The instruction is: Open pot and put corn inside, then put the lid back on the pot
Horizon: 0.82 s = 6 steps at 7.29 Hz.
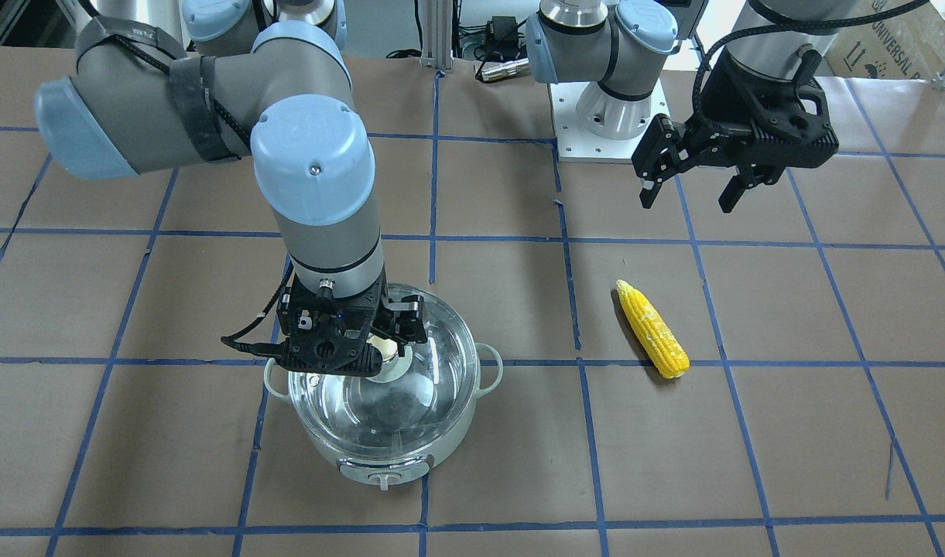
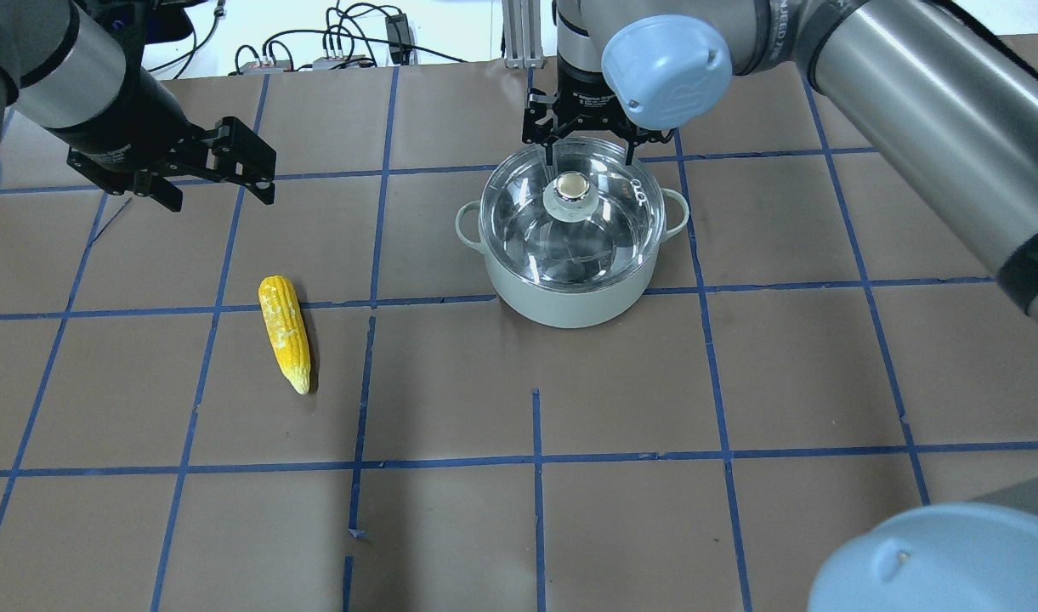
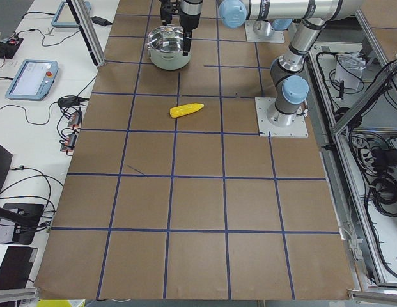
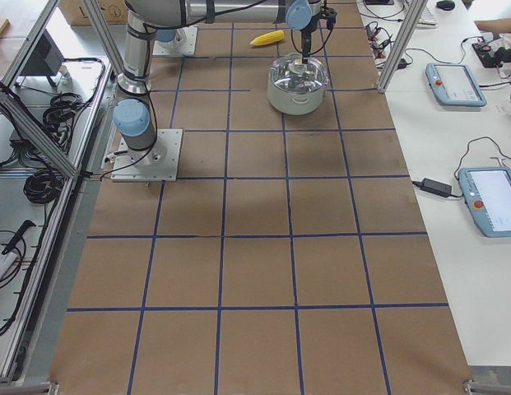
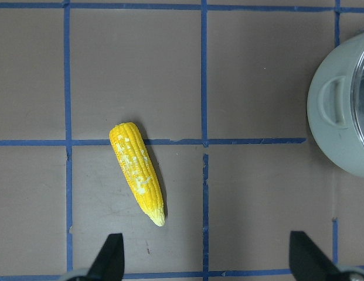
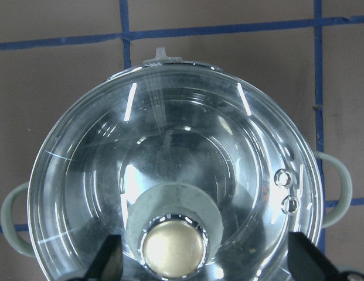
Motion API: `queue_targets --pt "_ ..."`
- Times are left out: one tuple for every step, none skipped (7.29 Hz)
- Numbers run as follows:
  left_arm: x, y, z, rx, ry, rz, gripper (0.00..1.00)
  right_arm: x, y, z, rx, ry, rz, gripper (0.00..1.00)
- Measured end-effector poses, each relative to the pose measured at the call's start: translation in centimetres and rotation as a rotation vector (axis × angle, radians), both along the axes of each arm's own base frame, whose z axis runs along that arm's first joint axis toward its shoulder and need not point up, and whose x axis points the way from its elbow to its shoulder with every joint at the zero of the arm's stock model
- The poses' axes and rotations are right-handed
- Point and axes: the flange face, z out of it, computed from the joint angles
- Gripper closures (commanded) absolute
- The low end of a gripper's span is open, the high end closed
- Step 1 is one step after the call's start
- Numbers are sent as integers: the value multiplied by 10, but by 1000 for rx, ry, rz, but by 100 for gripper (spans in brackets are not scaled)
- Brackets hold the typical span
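The pale-green pot (image 2: 570, 302) stands on the table with the clear glass lid (image 2: 527, 229) on it. My right gripper (image 2: 591, 157) hangs open just over the lid, its fingers wide apart on either side of the beige knob (image 6: 173, 249) and not touching it. In the front view the right gripper (image 1: 387, 340) sits at the lid's top. The yellow corn (image 2: 286, 331) lies on the table to the pot's left. It also shows in the left wrist view (image 5: 138, 172). My left gripper (image 2: 217, 183) is open and empty, raised above the table behind the corn.
The table is brown paper with a blue tape grid (image 2: 536, 459). The left arm's white base plate (image 1: 596, 147) and some cables (image 2: 348, 51) lie at the robot's edge. The pot's dial knob (image 1: 385, 480) faces the operators' side.
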Motion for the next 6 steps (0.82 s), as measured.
queue_targets --pt "-2 -5 -2 -24 17 -4 0 5 1 -10 4 5 10 1" --pt "-4 -12 -3 -54 36 -9 0 8 1 -16 5 7 18 3" --pt "-5 -16 -4 -67 45 -12 0 9 1 -19 4 8 22 5" --pt "-6 -16 -4 -71 48 -13 0 10 0 -21 4 9 24 5" --pt "-7 -13 -4 -73 50 -14 0 10 0 -23 6 11 26 6" --pt "-8 -10 -2 -78 50 -14 0 10 -1 -25 8 12 29 8"
